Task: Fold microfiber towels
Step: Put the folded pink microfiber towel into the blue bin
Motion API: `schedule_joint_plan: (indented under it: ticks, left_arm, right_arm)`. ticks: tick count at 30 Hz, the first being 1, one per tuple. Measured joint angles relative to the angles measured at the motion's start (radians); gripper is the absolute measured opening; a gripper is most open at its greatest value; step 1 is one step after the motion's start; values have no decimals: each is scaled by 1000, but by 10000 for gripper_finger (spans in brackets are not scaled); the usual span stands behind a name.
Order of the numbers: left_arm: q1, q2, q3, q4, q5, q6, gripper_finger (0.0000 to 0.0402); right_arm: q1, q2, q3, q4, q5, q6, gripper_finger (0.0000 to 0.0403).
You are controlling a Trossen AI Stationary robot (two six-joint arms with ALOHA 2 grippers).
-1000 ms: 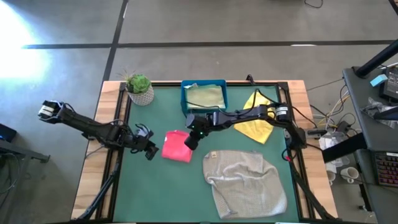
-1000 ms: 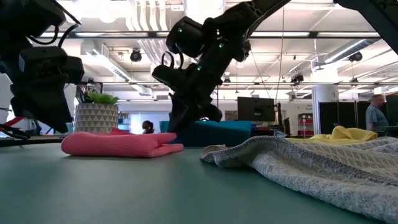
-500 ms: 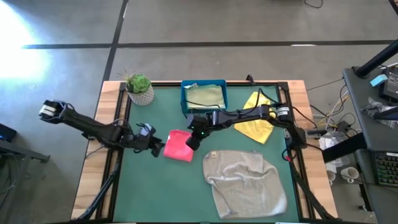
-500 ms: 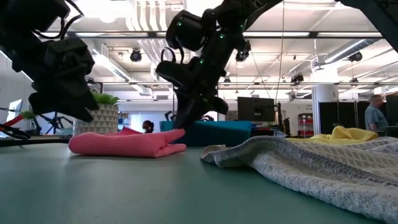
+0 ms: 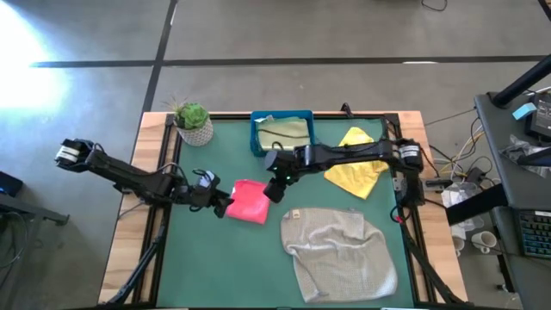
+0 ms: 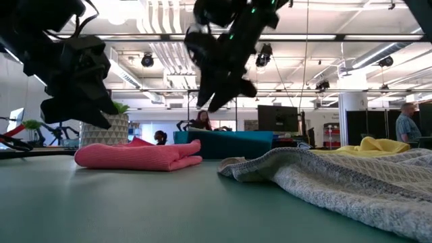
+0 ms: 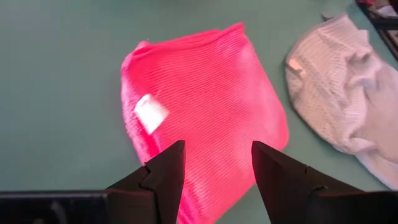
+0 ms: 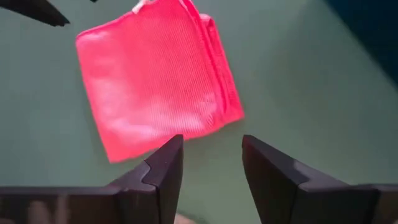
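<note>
The hot pink towel (image 5: 248, 202) lies folded flat on the green table mat, with a white label (image 7: 150, 113) on top. My left gripper (image 5: 225, 205) hovers open just above its left edge (image 7: 217, 168), touching nothing. My right gripper (image 5: 277, 189) hangs open above and a little beyond its right edge (image 8: 211, 165); in the low view it is well clear of the cloth (image 6: 226, 98). The large light grey towel (image 5: 340, 250) lies crumpled at the near right. The yellow towel (image 5: 357, 168) lies bunched at the far right. A green towel (image 5: 284, 133) lies in the blue tray.
The blue tray (image 5: 256, 138) stands at the far middle of the table, just behind my right arm. A small potted plant (image 5: 193, 123) sits in the far left corner. Bare mat shows at the near left (image 5: 224, 267).
My right gripper has opened, let go of the pink towel's right edge and risen clear of it. The towel's right edge still lies on the mat. My left gripper has moved toward the table's right, up to the pink towel's left edge, staying open.
</note>
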Motion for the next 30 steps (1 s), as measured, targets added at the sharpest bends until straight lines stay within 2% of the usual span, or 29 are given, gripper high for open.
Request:
schedule_joint_plan:
  ticks: [6,12,17,23,26,30]
  left_arm:
    - [28,-25,26,-3,10,120,179]
    - [68,-50,49,0,10,197,229]
    - [118,-54,46,-3,35,195,265]
    - [221,1,43,-2,138,192,270]
    - [270,38,43,-2,167,160,270]
    - [317,86,43,-3,179,114,270]
  right_arm:
    - [24,-114,-47,-36,16,-48,149]
    - [27,-186,-215,2,16,36,135]
    - [30,-233,-397,221,-5,149,127]
    - [30,-253,-551,592,-11,313,132]
    - [21,-241,-591,687,-11,380,142]
    - [2,-205,-601,703,-10,440,166]
